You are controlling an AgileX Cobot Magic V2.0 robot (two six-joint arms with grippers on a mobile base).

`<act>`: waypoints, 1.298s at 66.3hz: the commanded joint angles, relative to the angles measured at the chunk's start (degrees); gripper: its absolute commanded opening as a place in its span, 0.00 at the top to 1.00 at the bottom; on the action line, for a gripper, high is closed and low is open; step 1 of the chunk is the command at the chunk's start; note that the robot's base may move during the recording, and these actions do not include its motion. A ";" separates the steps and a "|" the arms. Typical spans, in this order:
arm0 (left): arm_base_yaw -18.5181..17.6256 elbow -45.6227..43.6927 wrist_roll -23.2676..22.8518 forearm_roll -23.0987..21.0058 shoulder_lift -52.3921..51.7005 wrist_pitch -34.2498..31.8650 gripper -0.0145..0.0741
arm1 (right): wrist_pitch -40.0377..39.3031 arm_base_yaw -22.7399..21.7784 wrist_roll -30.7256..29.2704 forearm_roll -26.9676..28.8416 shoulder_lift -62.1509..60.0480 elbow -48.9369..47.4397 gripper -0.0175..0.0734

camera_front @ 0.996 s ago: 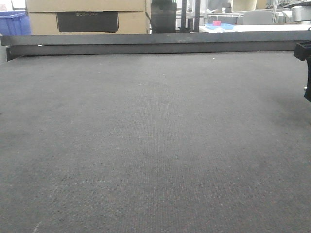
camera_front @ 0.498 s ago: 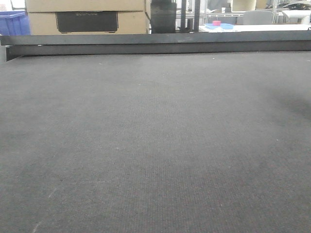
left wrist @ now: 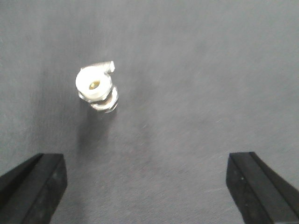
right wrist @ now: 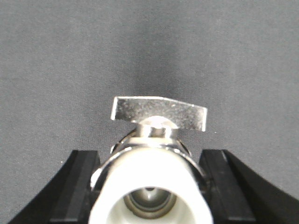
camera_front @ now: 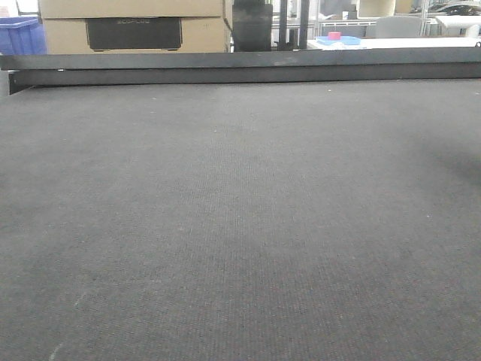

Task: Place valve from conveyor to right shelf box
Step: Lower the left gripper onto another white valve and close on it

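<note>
While the right gripper pinches the valve by its white body over the conveyor belt, it looks rigid, slick, weighty; the left gripper gapes empty near a second valve lying on that belt.

Your right wrist view cuts off the held valve below its white mouth, and most of the right end effector. Your left wrist view blurs the loose valve and shows only two tips of the left end effector.
</note>
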 commanded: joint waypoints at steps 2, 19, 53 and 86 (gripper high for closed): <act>4.24 -4.83 5.38 -4.95 6.23 3.52 0.16 | -2.06 -0.07 -0.32 -0.14 -1.00 -0.53 0.98; 10.24 -13.45 11.18 -6.07 20.17 4.97 0.16 | -2.48 -0.07 -0.32 -0.11 -0.90 -0.53 0.98; 10.24 -14.50 12.06 -4.75 36.27 -1.87 0.16 | -2.48 -0.07 -0.32 -0.11 -0.90 -0.53 0.98; 10.24 -14.50 12.06 -6.03 41.38 -3.22 0.16 | -3.50 -0.07 -0.32 -0.07 -0.90 -0.53 0.98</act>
